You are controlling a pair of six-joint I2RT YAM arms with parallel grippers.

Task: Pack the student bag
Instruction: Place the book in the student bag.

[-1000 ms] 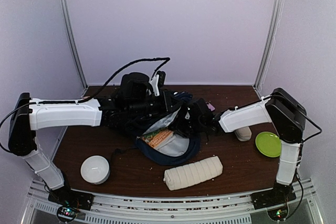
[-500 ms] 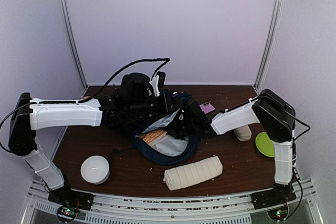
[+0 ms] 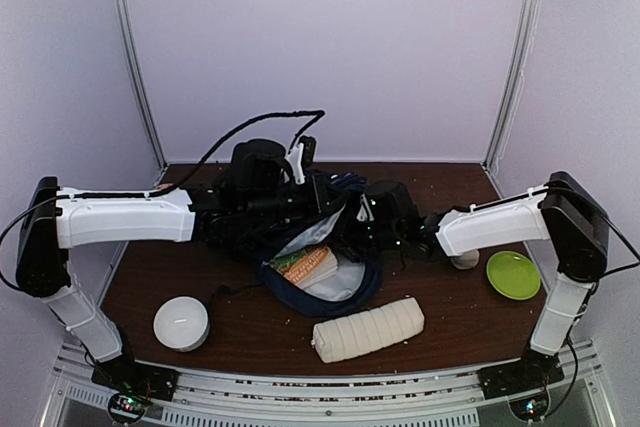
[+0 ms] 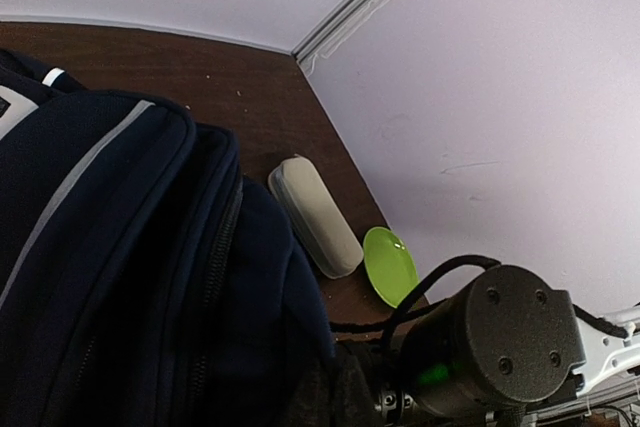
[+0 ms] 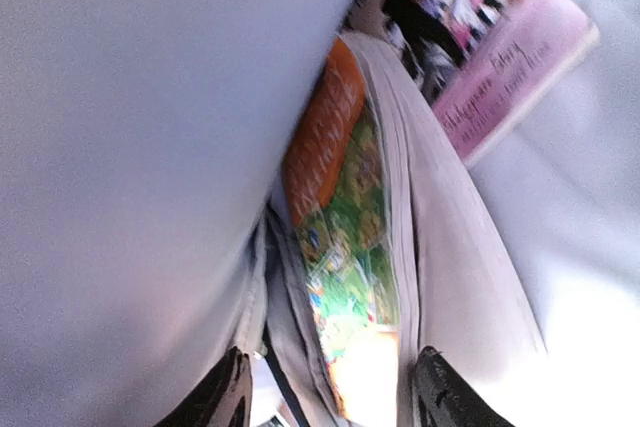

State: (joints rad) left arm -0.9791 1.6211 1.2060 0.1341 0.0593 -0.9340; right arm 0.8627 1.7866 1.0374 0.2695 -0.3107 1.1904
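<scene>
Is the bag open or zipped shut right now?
Open. From above, the bag gapes at its mouth, showing grey lining and an orange-green book inside; the right wrist view looks straight in at that book.

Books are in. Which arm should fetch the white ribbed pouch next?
Right. The right pincer is open and empty at the student bag mouth, and the pouch lies just in front, slightly to its side. The left pincer is shut, apparently holding the bag open.
</scene>
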